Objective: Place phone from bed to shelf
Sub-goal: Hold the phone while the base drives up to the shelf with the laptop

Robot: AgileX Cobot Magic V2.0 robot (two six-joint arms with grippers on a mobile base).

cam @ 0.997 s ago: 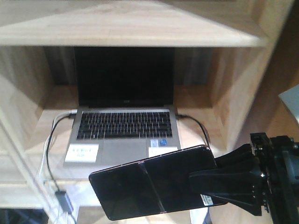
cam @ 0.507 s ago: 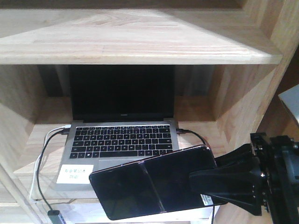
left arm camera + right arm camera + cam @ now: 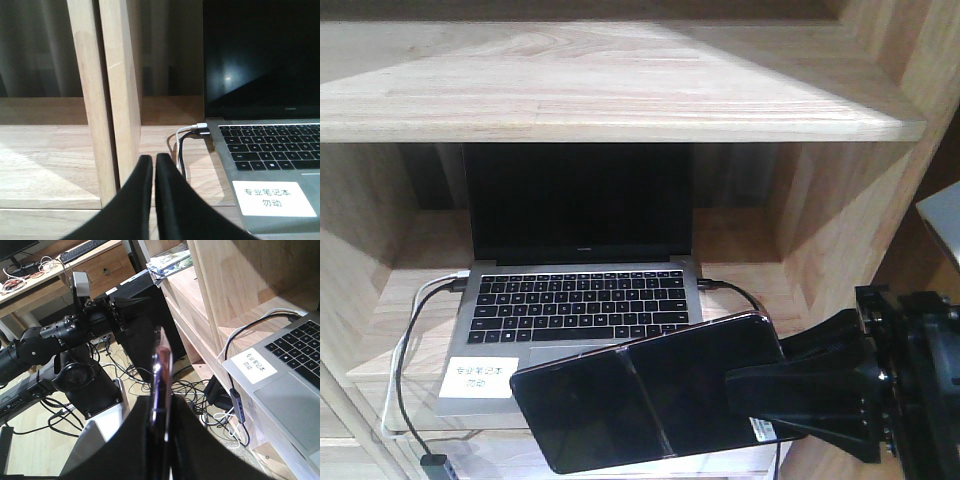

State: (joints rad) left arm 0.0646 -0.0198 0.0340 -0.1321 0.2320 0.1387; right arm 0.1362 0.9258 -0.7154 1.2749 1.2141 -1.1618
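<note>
The glossy black phone (image 3: 640, 395) with a crease across its middle hangs flat in front of the light-wood shelf (image 3: 620, 95), over the laptop's front edge. My right gripper (image 3: 735, 385) is shut on the phone's right end. In the right wrist view the phone (image 3: 161, 370) stands edge-on, pinkish rim showing, clamped between the black fingers (image 3: 195, 440) of the right gripper (image 3: 161, 407). My left gripper (image 3: 150, 159) is shut on nothing, low in front of an upright shelf post (image 3: 105, 90). The bed is out of view.
An open grey laptop (image 3: 580, 295) with a white label (image 3: 480, 377) fills the lower shelf bay, cables (image 3: 410, 340) trailing off its left side. The laptop (image 3: 270, 150) lies right of my left gripper. Tangled cables (image 3: 200, 390) and the left arm (image 3: 75, 330) sit below.
The shelf and laptop have slid down and left in the front view and sharpened, as the view shifted. The phone and right gripper keep the same place in the frame.
</note>
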